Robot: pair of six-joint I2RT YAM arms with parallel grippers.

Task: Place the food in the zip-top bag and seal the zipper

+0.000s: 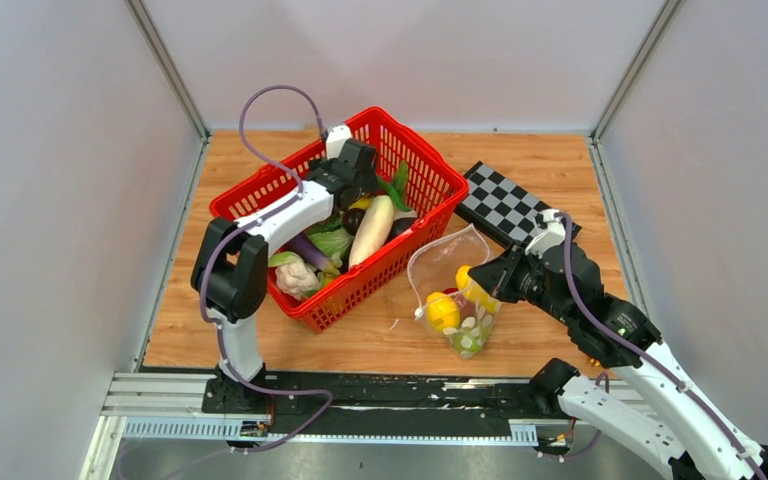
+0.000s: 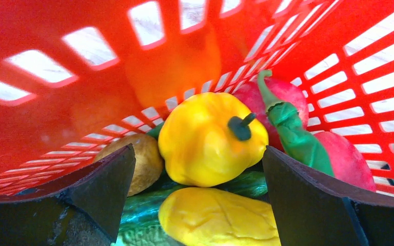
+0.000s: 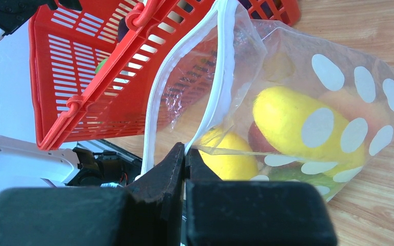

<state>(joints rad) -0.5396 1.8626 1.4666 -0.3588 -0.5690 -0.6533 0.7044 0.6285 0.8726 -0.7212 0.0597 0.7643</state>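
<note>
The clear zip-top bag (image 1: 457, 290) with white dots lies right of the red basket (image 1: 260, 195), holding yellow, red and green toy food (image 1: 443, 312). My right gripper (image 1: 488, 280) is shut on the bag's white zipper edge (image 3: 224, 77) and holds the mouth open (image 3: 185, 151). Inside the bag a yellow fruit (image 3: 292, 120) and a lemon (image 3: 231, 159) show. My left gripper (image 1: 355, 195) is open inside the basket, its fingers (image 2: 102, 184) either side of a yellow toy (image 2: 220, 218), below a yellow pepper (image 2: 210, 138). A potato (image 2: 141, 161), green chilli (image 2: 297, 136) and red fruits (image 2: 346, 159) lie nearby.
The basket also holds a white radish (image 1: 372, 230), a cauliflower (image 1: 295, 275) and leafy greens (image 1: 332, 243). A black-and-white checkerboard (image 1: 505, 205) lies behind the bag. Grey walls enclose the wooden table (image 1: 560, 165) on three sides.
</note>
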